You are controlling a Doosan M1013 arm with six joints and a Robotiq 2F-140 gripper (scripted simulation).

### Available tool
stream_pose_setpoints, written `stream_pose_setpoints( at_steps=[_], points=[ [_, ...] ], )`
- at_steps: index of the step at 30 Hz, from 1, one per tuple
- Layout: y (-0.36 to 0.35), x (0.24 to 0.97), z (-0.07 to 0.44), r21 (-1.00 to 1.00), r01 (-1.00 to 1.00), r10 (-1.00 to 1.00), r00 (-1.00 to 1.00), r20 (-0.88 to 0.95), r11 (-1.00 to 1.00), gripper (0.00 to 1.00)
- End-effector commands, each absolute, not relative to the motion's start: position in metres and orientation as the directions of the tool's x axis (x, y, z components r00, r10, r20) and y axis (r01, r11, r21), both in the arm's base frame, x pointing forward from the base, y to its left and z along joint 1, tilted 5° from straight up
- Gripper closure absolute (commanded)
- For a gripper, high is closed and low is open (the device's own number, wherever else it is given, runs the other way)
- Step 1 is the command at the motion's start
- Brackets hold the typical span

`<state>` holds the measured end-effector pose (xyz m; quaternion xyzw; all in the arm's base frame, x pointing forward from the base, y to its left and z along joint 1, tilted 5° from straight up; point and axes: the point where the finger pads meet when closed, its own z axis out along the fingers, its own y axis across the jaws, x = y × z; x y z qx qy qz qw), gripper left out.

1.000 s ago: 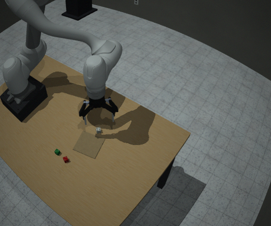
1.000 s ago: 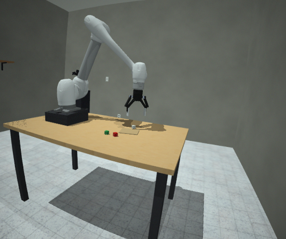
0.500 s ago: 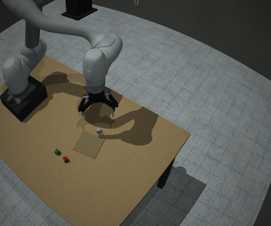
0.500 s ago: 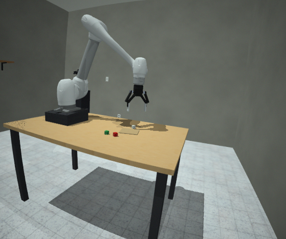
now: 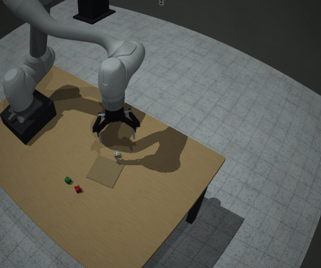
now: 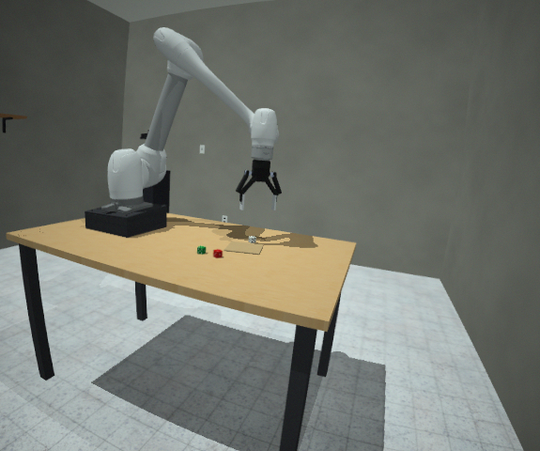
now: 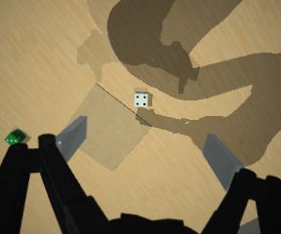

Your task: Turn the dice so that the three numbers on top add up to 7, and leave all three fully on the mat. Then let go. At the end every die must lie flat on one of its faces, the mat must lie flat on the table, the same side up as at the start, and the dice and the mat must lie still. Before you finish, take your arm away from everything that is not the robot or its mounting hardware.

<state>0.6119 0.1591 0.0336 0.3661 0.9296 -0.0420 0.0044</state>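
My gripper [image 5: 116, 139] [image 6: 258, 209] [image 7: 146, 136] is open and empty, high above the table near the white die. The white die [image 5: 116, 154] [image 6: 252, 239] [image 7: 140, 99] lies flat on the table just off the mat's far edge; its top shows one pip near each corner and none in the centre. The thin tan mat [image 5: 105, 171] [image 6: 243, 248] [image 7: 112, 141] lies flat with no die on it. The green die [image 5: 67, 180] [image 6: 201, 250] [image 7: 16, 137] and the red die [image 5: 77, 188] [image 6: 217, 253] lie off the mat; their top numbers are too small to tell surely.
The arm's black base [image 5: 29, 124] [image 6: 127, 221] stands on the wooden table [image 5: 143, 219] [image 6: 279, 286] at its left part. The table's far edge runs behind the gripper. The arm's shadow falls beside the white die and across the table's far side.
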Motion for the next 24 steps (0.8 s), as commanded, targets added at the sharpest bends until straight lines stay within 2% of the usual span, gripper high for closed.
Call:
stream_pose_setpoints(
  at_steps=[1,21,24],
  points=[
    [0.160,0.611,0.038,-0.075,0.680,0.679,-0.733,-0.037,0.729,0.00],
    [0.159,0.611,0.038,-0.075,0.679,0.679,-0.734,-0.037,0.730,0.00],
    [0.126,0.614,0.040,-0.076,0.648,0.648,-0.761,-0.033,0.757,0.00]
  ],
)
